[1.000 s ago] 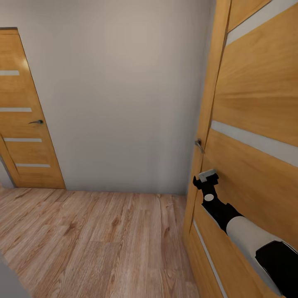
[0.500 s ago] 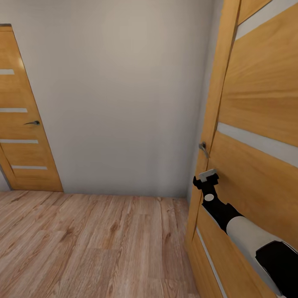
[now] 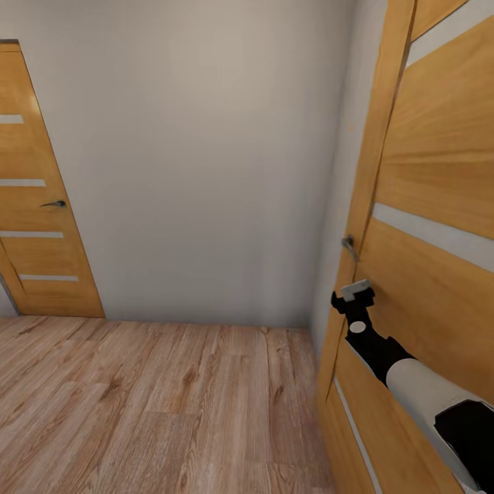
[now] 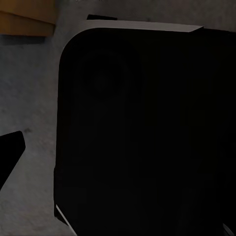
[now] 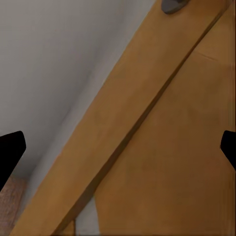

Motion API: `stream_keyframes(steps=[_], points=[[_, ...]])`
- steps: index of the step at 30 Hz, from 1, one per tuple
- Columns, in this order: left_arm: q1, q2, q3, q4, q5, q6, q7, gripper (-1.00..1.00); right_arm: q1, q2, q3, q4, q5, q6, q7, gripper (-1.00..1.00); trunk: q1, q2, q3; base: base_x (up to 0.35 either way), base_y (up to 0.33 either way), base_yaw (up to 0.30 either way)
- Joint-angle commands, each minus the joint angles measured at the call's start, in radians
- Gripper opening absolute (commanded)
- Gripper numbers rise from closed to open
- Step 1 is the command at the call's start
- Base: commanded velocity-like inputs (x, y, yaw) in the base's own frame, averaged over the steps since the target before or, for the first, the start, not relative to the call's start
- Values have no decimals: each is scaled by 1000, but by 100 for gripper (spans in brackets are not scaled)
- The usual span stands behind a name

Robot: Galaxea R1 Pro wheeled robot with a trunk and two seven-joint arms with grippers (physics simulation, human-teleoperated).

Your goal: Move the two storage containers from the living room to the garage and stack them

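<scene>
Neither of the two storage containers is in view, nor is the garage. I am in a hallway with a light wood plank floor (image 3: 151, 405). My right gripper (image 3: 357, 292) rests against the face of a wooden door (image 3: 425, 206) on the right, just below its metal handle (image 3: 349, 245). In the right wrist view the right gripper (image 5: 118, 150) is open, with its dark fingertips (image 5: 11, 150) spread wide and the door's edge (image 5: 123, 132) and handle (image 5: 173, 5) between them. The left gripper (image 4: 118, 152) points at a dark rounded body (image 4: 147, 132), with one fingertip (image 4: 10, 152) showing and nothing held.
A pale grey wall (image 3: 199, 158) closes the hallway ahead. A second wooden door (image 3: 34, 206), shut, stands at the far left. The right door is ajar, with a narrow strip of wall between its edge and the corner.
The right door has swung further away to the right, and my right arm has followed it. Early on, the camera also shifted slightly, sliding the far left door leftward.
</scene>
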Motion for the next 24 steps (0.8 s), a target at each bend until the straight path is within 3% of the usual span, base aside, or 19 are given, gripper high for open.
stream_keyframes(steps=[1, 8, 13, 21, 24], points=[[0, 0, 0, 0, 10, -2, 0, 100, -1, -7, -2, 1, 3, 0, -8, 100, 0, -1, -1, 0, 0, 0], [0, 0, 0, 0, 10, -2, 0, 100, -1, -36, -14, 1, 2, 0, -8, 100, 0, -1, -1, 0, 0, 0], [0, 0, 0, 0, 10, -2, 0, 100, -1, -65, -47, 1, 1, -4, -8, 100, 0, -1, -1, 0, 0, 0], [0, 0, 0, 0, 10, -2, 0, 100, -1, -70, -57, 1, 1, -7, -8, 100, 0, -1, -1, 0, 0, 0], [0, 0, 0, 0, 10, -2, 0, 100, -1, -61, -55, 1, 3, -5, -7, 100, 0, -1, -1, 0, 0, 0]])
